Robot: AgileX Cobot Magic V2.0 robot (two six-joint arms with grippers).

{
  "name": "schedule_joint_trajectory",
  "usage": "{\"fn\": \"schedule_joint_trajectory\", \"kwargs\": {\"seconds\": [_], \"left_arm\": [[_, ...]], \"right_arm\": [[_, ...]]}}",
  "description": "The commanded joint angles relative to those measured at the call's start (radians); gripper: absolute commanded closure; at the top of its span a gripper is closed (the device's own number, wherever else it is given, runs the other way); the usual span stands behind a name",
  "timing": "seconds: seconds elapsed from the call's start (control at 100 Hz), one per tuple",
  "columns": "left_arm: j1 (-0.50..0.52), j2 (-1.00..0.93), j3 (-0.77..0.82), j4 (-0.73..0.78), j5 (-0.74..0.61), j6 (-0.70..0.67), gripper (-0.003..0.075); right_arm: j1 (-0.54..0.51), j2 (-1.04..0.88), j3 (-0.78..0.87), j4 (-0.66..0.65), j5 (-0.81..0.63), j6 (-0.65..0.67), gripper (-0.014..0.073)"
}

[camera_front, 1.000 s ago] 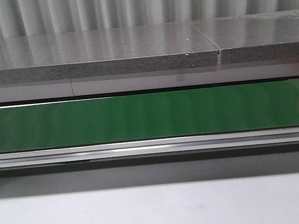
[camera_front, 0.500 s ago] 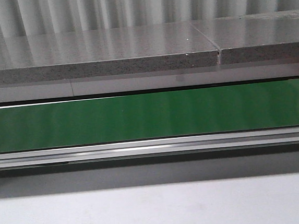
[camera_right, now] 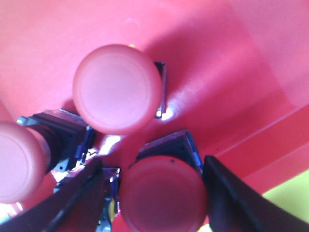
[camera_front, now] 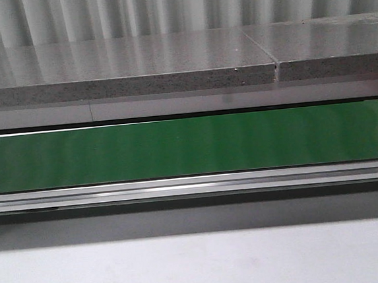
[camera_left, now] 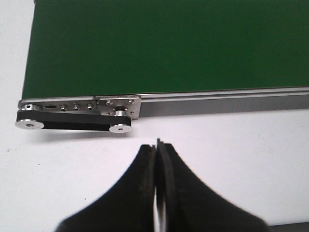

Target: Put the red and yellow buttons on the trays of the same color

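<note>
In the right wrist view, three red buttons rest in the red tray. One button stands in the middle, another is at the picture's edge, and a third lies between my fingers. My right gripper is open around that third button, with a gap showing beside one finger. My left gripper is shut on nothing, hovering over the white table. No yellow button is in view. A yellow-green patch shows beyond the red tray's rim; what it is I cannot tell.
The green conveyor belt runs across the front view, with a metal rail along its near side and a grey stone counter behind. The belt's end and its black pulley bracket lie just beyond my left gripper.
</note>
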Motion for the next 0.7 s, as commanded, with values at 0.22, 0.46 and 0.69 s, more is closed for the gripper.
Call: {"fn": "schedule_joint_trajectory", "kwargs": {"seconds": [0.22, 0.46, 0.69], "left_arm": [[-0.007, 0.002, -0.027, -0.012, -0.062, 0.001, 0.0740], [-0.007, 0.002, -0.027, -0.012, -0.062, 0.001, 0.0740], [-0.007, 0.002, -0.027, -0.012, -0.062, 0.001, 0.0740]], "right_arm": [[-0.001, -0.137, -0.032, -0.004, -0.026, -0.001, 0.0139], [0.051, -0.245, -0.032, -0.056, 0.019, -0.008, 0.0155], [0.183, -0.334, -0.032, -0.069, 0.084, -0.050, 0.0497]]}}
